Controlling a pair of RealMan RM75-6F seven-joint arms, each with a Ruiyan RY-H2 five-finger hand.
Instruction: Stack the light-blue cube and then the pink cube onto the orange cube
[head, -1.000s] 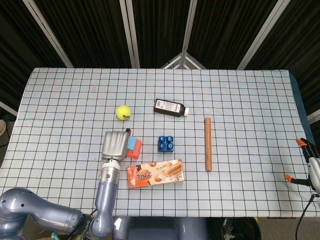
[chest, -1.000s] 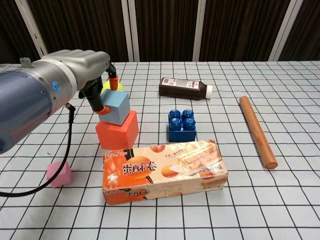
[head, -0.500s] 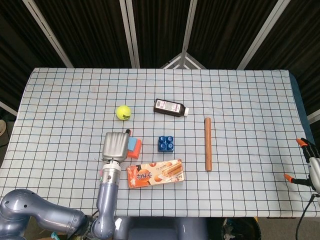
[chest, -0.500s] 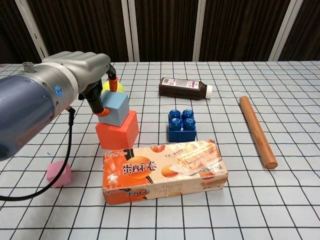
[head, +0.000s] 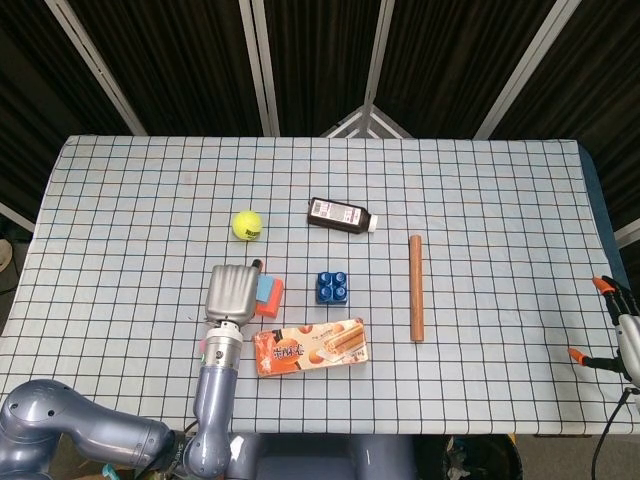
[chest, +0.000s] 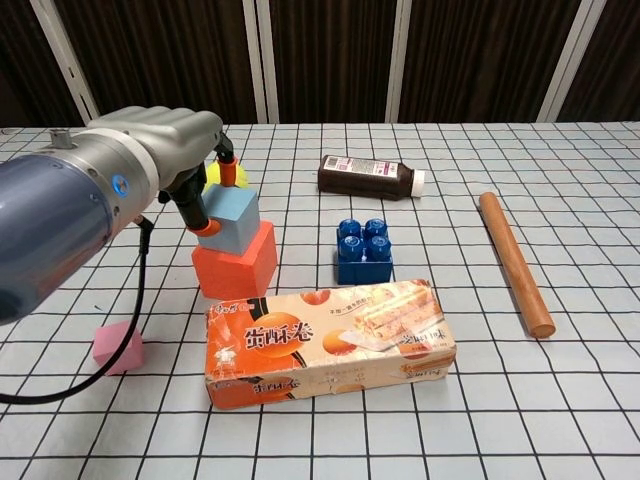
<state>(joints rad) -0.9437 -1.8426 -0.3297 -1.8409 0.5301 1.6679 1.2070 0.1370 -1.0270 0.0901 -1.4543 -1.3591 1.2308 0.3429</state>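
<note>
Placement: left hand (chest: 185, 150) grips light-blue cube (chest: 230, 217), resting on orange cube (chest: 235, 262). Best released gently, square and centred. Pink cube (chest: 118, 347) waits; right hand (head: 622, 330) holds nothing, fingers apart.

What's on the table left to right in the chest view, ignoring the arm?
Small pink cube → orange cube with the light-blue cube on top → dark blue studded building block → long brown wooden rod. Snack box, bottle and tennis ball overlap others in x, so left out.
</note>
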